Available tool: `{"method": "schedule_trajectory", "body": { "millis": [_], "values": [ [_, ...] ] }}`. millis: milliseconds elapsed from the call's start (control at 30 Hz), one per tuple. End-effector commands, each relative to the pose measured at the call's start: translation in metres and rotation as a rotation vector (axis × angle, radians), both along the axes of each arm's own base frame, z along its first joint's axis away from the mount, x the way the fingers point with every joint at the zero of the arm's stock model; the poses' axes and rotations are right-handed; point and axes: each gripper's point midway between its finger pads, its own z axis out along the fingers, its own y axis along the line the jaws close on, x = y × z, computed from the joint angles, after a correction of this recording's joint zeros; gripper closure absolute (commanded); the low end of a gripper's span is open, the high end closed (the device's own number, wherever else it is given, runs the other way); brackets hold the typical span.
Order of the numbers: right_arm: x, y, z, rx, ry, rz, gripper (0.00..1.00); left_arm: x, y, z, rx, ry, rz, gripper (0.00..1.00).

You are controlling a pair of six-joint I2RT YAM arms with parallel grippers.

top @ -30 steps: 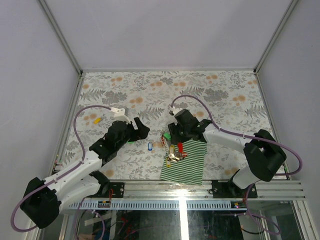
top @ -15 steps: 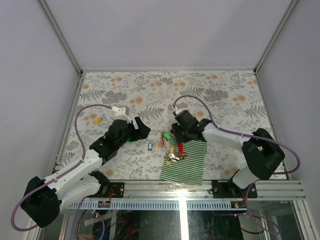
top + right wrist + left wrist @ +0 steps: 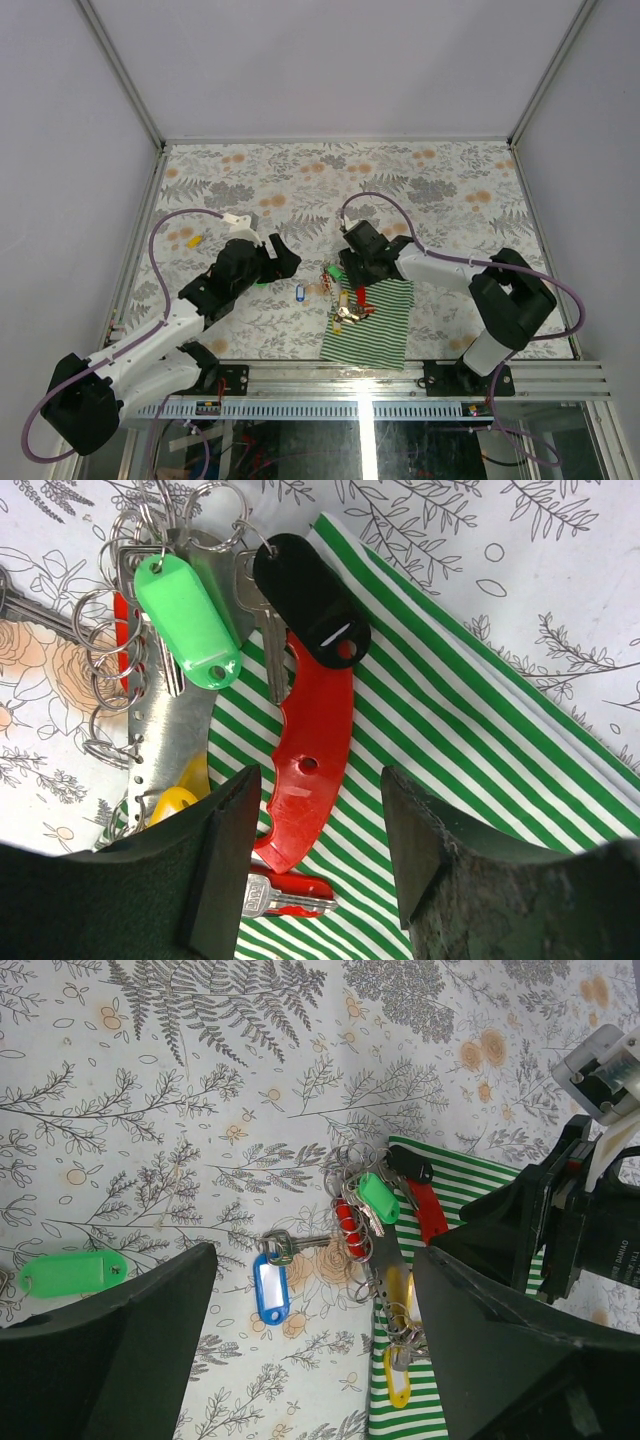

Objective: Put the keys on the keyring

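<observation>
Two arms work the floral counter [image 3: 420, 190] seen from above; the left tool [image 3: 284, 257] hangs wide and empty just left of the blue-tagged key [image 3: 299, 292]; the right tool [image 3: 348, 270] hovers low over the keyring [image 3: 345, 290], which lies partly on the striped cloth [image 3: 385, 320], partly on bare counter; a small yellow piece [image 3: 195, 240] sits well apart at far left, too small to name.

Left wrist view; a loose green tag [image 3: 72, 1272] lies alone, and the blue-tagged key rests just beside the ring cluster, apparently not threaded on; a yellow tag [image 3: 397, 1380] sits at the strip's near end.

Right wrist view; fingers [image 3: 225, 860] spread wide either side of the red clip [image 3: 310, 750], gripping nothing; a green-tagged key [image 3: 190, 620] and a black-tagged key [image 3: 310, 600] look ringed on already; a red-tagged key [image 3: 290, 892] peeks out below.

I'd call it partway; the blue one at least is left, and the tangled rings plus the cloth under the strip could snag a pick.
</observation>
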Motion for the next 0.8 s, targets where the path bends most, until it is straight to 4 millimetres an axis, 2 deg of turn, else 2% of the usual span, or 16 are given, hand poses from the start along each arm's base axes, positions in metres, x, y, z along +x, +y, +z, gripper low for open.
{"method": "schedule_trajectory", "body": {
  "millis": [0, 267, 500, 600, 767],
  "values": [
    [0.006, 0.009, 0.000, -0.025, -0.016, 0.016, 0.42, 0.005, -0.001, 0.019, -0.035, -0.036, 0.014, 0.18],
    [-0.001, 0.008, -0.016, -0.095, 0.005, 0.038, 0.45, 0.004, 0.002, 0.018, -0.032, -0.036, 0.027, 0.18],
    [-0.009, -0.006, -0.029, -0.178, 0.029, 0.041, 0.59, 0.004, 0.002, 0.021, -0.040, -0.037, 0.034, 0.18],
    [-0.013, -0.005, -0.025, -0.148, 0.032, 0.035, 0.73, 0.004, 0.002, 0.021, -0.042, -0.036, 0.032, 0.18],
    [-0.010, -0.001, -0.005, -0.054, -0.016, 0.001, 0.79, 0.005, 0.000, 0.026, -0.053, -0.041, 0.027, 0.18]
  ]
}}
